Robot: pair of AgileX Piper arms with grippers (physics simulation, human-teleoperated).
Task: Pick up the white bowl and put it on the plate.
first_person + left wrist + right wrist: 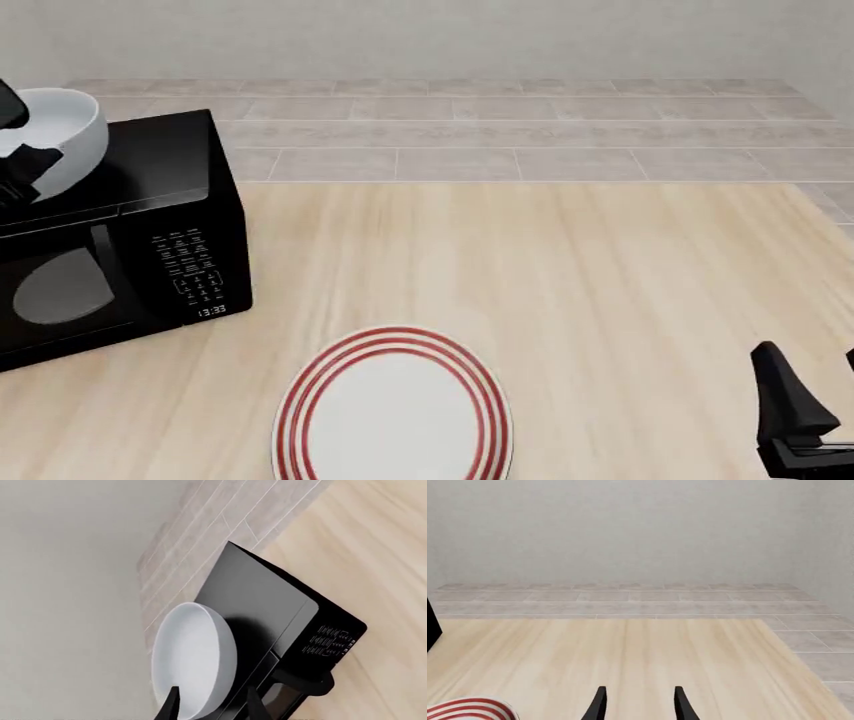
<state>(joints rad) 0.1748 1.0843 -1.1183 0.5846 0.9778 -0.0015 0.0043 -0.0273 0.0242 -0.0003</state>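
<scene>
Nearest the camera in the front view, the plate (394, 408) lies flat on the tabletop (587, 290), bare of any load, so the placing is yet to be done. To its right, low in the corner, the right gripper (814, 400) hangs just above the wood with its fingers (599, 702) spread and nothing between them; its own camera shows only an edge of the red-ringed plate and open tabletop beyond.

Farther back on the left stands a black microwave (120, 240), and the white bowl (60, 135) is over its top at the far left corner. Whether it still rests on the microwave's top or has left it altogether I cannot tell. The left gripper (16, 165) is at the bowl's near rim. In the left wrist view the two fingers (170, 707) straddle the rim, one against the inside of the bowl and one outside it, but they are spread wide, not yet pinching the wall of the bowl.

By my reading the pick is not yet made, and the rest remains: lifting clear of the microwave, carrying forward and rightward to the plate, well apart from here, and setting it down centred on the rings.
</scene>
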